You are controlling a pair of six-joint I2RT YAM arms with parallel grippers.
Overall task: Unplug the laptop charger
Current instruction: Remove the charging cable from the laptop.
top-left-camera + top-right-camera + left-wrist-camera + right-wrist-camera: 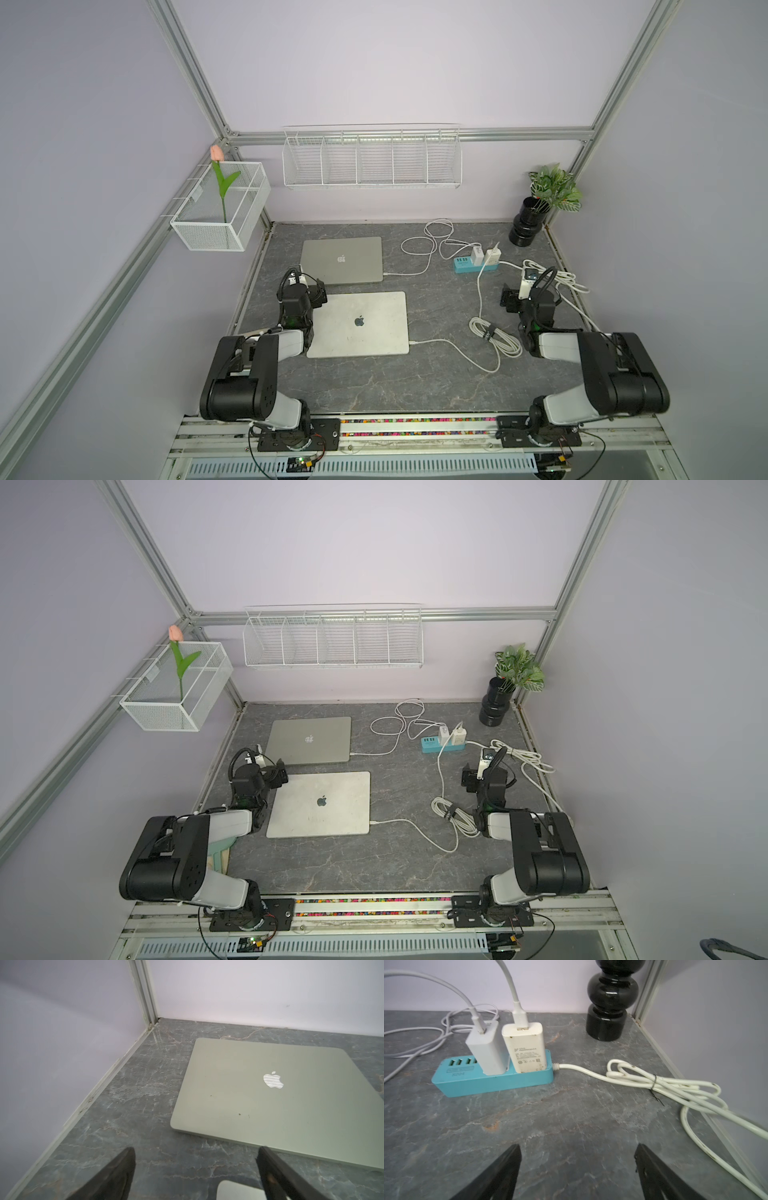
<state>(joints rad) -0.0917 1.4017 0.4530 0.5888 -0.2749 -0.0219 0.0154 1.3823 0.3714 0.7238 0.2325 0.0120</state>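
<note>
Two chargers (527, 1047), seemingly seated in strip (492, 1084), ahead of spread right tool (577, 1147).

the left arm (249, 374) and right arm (611, 374) look alike: bulky black joint housings with rounded ends, joined by pale grey shells. the left one's black shoulder block carries a cluster of small round holes. each arm rises from a flat black base plate (322, 428) dotted with screws. thin dark wires (252, 449) trail from the bases. a curled black cable (549, 275) arches over each wrist, and a small green light (292, 320) glows nearby. the left claw (195, 1148) and right claw (577, 1145) have dark, tapering fingers.
</note>
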